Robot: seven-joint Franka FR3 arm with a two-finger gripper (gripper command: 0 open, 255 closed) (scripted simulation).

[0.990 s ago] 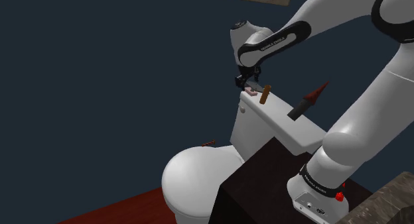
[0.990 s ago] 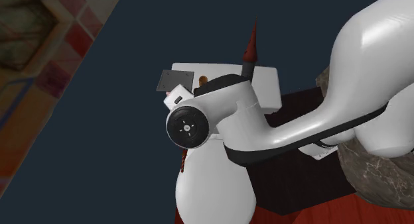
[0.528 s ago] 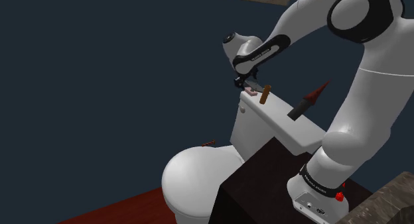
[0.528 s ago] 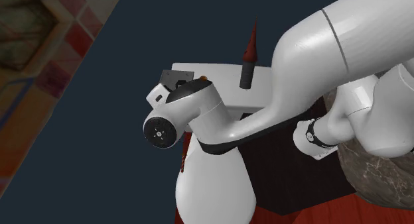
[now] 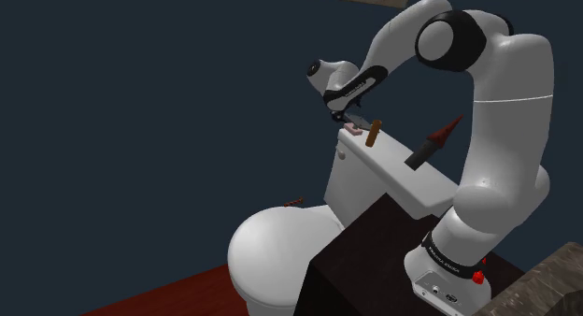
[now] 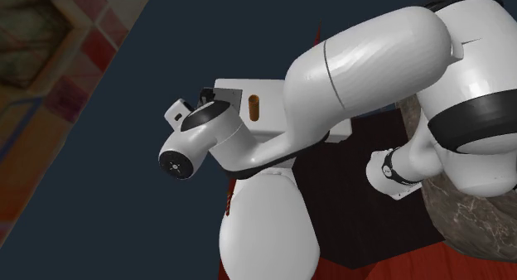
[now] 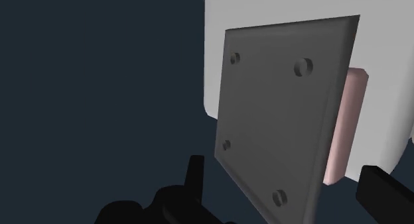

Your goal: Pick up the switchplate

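The switchplate (image 7: 285,116) is a dark grey square plate with four small holes. It leans tilted on a pink block (image 7: 345,123) at the corner of the white toilet tank lid (image 7: 265,7). My gripper (image 7: 283,166) is open, one finger either side of the plate's near edge, and neither finger touches it. In the shoulder view the gripper (image 5: 344,115) hovers just above the pink block (image 5: 354,129) at the lid's far end. In the second exterior view a dark corner of the plate (image 6: 207,94) peeks out behind my hand.
On the tank lid (image 5: 392,165) stand a short brown cylinder (image 5: 374,133) and a dark handle with a red cone tip (image 5: 434,144). The white toilet bowl (image 5: 271,258) sits below beside my dark stand (image 5: 364,258). A dark blue wall rises behind.
My arm has swung its elbow in towards the gripper, and the hand has tilted over towards the wall. The fingertips stayed near the lid's corner. The plate has hardly moved.
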